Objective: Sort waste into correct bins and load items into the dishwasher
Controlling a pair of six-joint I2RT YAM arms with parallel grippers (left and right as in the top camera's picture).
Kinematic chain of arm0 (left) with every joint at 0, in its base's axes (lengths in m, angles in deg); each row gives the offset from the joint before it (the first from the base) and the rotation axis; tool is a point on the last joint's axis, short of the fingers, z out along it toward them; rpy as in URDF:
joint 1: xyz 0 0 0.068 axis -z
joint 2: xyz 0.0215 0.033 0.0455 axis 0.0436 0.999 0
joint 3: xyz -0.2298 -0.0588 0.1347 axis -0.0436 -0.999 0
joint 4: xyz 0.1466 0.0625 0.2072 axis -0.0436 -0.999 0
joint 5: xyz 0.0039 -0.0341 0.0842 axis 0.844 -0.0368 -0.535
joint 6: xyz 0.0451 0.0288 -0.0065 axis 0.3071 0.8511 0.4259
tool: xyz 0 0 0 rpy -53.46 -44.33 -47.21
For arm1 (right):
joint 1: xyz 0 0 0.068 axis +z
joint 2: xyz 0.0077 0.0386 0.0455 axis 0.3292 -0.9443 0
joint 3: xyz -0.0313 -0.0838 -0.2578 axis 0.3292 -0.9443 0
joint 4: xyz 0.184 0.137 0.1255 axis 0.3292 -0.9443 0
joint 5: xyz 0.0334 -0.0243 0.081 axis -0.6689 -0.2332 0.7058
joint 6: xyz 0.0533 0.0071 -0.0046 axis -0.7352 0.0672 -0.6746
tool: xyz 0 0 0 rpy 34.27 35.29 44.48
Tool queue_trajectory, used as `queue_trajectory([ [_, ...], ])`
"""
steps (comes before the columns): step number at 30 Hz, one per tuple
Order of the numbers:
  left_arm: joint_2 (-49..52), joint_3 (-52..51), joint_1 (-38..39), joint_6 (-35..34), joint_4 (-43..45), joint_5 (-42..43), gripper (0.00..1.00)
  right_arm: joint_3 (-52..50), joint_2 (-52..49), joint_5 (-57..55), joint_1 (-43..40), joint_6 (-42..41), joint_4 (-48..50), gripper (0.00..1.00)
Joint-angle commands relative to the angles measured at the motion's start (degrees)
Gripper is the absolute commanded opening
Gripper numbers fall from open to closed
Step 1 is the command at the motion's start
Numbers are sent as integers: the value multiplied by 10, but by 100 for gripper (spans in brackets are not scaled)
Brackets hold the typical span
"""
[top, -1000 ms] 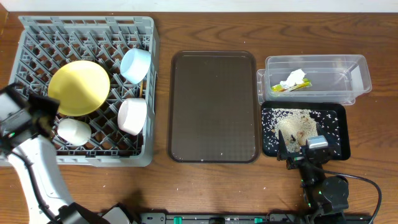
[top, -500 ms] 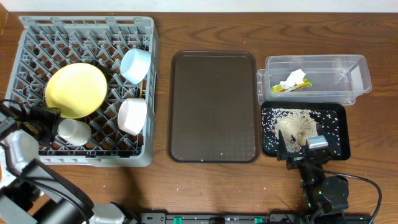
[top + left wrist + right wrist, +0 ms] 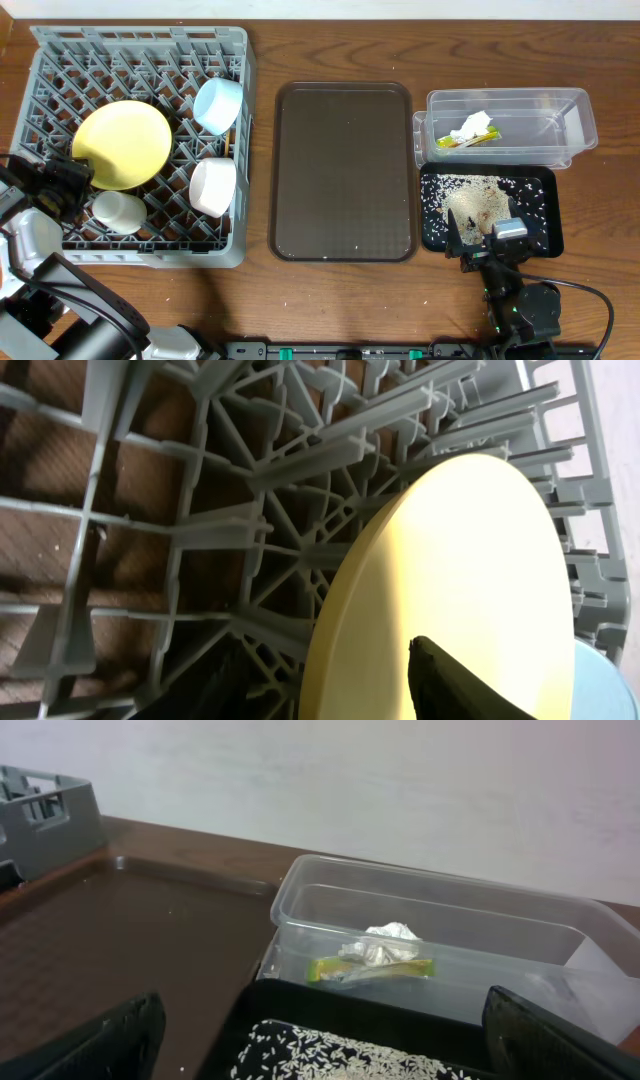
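Note:
The pale yellow plate (image 3: 120,143) (image 3: 450,560) stands tilted on edge among the pegs of the grey dishwasher rack (image 3: 140,50) (image 3: 200,530). My left gripper (image 3: 82,176) (image 3: 325,650) is closing on the plate's left rim, one finger on its face and one behind it. A light blue bowl (image 3: 218,103), a white bowl (image 3: 213,186) and a white cup (image 3: 118,211) sit in the rack. The clear tub (image 3: 570,120) (image 3: 450,910) holds the wrapper (image 3: 470,138) (image 3: 370,968) and crumpled paper (image 3: 475,124). My right gripper (image 3: 483,232) (image 3: 320,998) stands open and empty over the rice (image 3: 478,200) in the black tray (image 3: 550,235).
A large brown serving tray (image 3: 343,170) (image 3: 120,940) lies between the rack and the two bins. The rack fills the table's left end, up against my left arm. A pale wall stands behind the clear tub in the right wrist view.
My left arm has swung down and left, reaching for the plate's rim. The plate shifted slightly left and tilted with it. The right arm has not moved.

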State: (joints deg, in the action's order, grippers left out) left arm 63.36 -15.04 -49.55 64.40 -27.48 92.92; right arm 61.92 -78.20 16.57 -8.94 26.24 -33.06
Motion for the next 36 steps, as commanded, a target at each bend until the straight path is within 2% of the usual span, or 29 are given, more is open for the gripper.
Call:
queue_trajectory([
  [1, 15, 6, 1, 10, 3, 13, 52, -2, 3, 2, -6, -7, -1, 99],
  [5, 46, 6, 1, 10, 5, 18, 45, -2, 3, 2, -6, -7, -1, 99],
  [9, 61, 6, 1, 10, 21, 37, 26, -2, 3, 2, -6, -7, -1, 99],
  [12, 57, 6, 1, 10, 29, 37, 18, -2, 3, 2, -6, -7, -1, 99],
  [14, 52, 7, 1, 10, 29, 38, 8, -2, 3, 2, -6, -7, -1, 99],
  [17, 37, 6, 1, 10, 29, 39, 8, -2, 3, 2, -6, -7, -1, 99],
  [27, -65, 6, 4, 77, 28, 8, 8, -2, 3, 2, -6, -7, -1, 99],
  [31, -87, 6, 23, 130, 11, -54, 8, -2, 3, 2, -6, -7, -1, 99],
  [36, -103, 6, 95, 202, 7, -186, 7, -2, 3, 2, -6, -7, -1, 99],
])
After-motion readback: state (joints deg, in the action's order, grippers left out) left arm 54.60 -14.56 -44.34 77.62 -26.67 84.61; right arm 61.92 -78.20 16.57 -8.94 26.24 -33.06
